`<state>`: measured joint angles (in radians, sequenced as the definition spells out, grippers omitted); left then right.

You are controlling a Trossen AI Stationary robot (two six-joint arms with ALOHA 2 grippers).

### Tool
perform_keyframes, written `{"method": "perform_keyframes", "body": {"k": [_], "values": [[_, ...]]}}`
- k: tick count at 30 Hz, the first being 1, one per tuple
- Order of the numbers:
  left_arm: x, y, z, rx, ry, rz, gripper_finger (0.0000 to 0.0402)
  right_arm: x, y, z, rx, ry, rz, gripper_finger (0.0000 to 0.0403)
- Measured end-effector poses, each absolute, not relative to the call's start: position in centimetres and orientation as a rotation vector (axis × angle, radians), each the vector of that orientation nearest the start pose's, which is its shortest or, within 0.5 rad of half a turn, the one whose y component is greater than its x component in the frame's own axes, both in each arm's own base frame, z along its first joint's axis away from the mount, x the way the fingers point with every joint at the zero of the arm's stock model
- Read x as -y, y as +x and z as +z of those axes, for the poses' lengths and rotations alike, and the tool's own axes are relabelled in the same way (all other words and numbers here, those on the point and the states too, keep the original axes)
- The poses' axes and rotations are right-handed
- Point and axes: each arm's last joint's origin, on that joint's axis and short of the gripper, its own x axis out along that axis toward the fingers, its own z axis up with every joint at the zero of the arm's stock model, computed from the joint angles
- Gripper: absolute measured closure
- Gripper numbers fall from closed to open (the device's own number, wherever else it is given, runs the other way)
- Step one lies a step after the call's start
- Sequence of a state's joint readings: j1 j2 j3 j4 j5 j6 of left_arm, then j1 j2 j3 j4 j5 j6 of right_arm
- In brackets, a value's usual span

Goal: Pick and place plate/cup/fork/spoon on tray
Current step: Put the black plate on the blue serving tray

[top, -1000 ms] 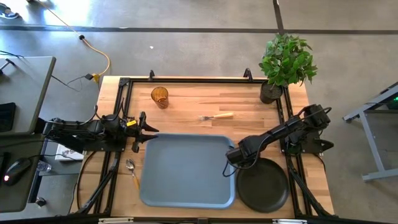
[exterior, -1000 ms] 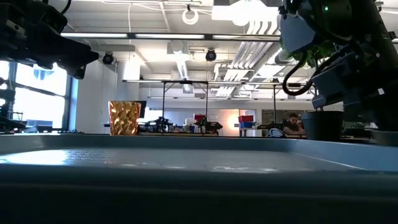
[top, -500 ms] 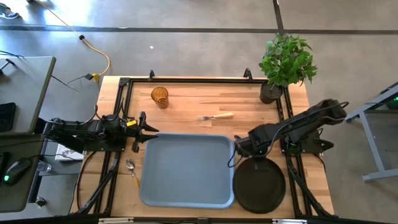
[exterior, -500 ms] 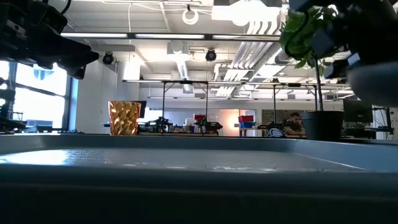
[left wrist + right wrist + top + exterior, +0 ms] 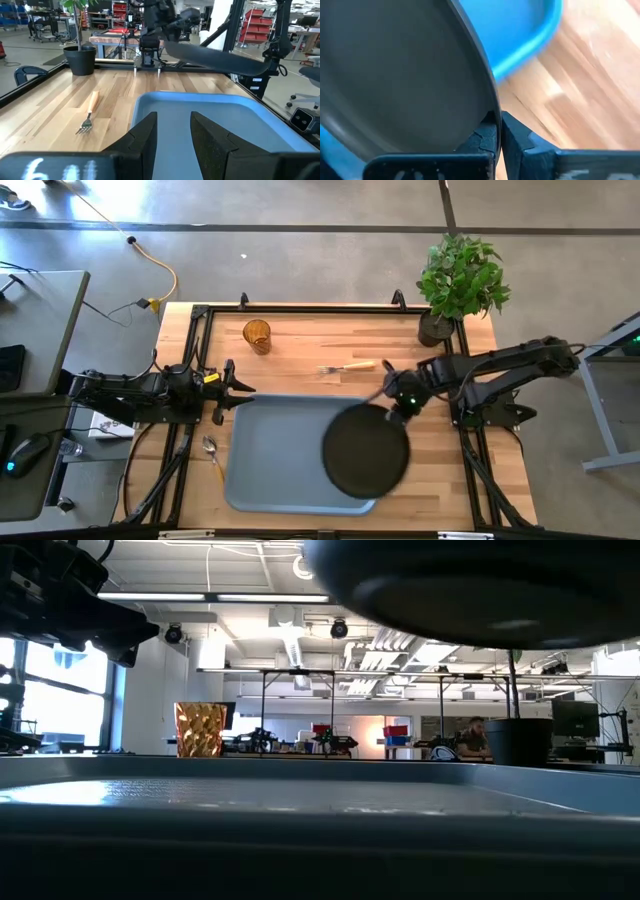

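Plate (image 5: 365, 451) in the air over the tray's (image 5: 270, 450) right end — held by one edge only.

Right gripper (image 5: 403, 402) fingers pinch just the rim, so it could tip or slip out; left gripper (image 5: 240, 392) waits narrowly open at the desk's (image 5: 310, 340) left.

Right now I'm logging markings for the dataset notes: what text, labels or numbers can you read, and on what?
No text reads clearly.
Blurred pale characters on the left gripper: unreadable.
Pale marks on the right gripper, clamped on the plate: unreadable.
The tray, cup, fork and spoon show none.
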<state>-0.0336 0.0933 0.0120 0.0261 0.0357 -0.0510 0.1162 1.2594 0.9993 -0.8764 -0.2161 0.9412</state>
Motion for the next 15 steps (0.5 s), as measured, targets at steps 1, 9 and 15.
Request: {"method": "perform_keyframes", "body": {"k": [1, 9, 15], "values": [[0.4, 10.3, 16.3, -0.057, -0.051, -0.068, 0.0296, -3.1, 23.3, 26.4, -1.146, 0.929, -0.293, 0.0403], [0.5, 10.3, 16.3, -0.057, -0.051, -0.068, 0.0296, -2.4, 26.0, 28.2, -0.750, 1.159, -0.366, 0.0403], [0.4, 10.3, 16.3, -0.057, -0.051, -0.068, 0.0296, -2.3, 27.2, 29.6, -0.508, 1.226, -0.358, 0.0403]]}}
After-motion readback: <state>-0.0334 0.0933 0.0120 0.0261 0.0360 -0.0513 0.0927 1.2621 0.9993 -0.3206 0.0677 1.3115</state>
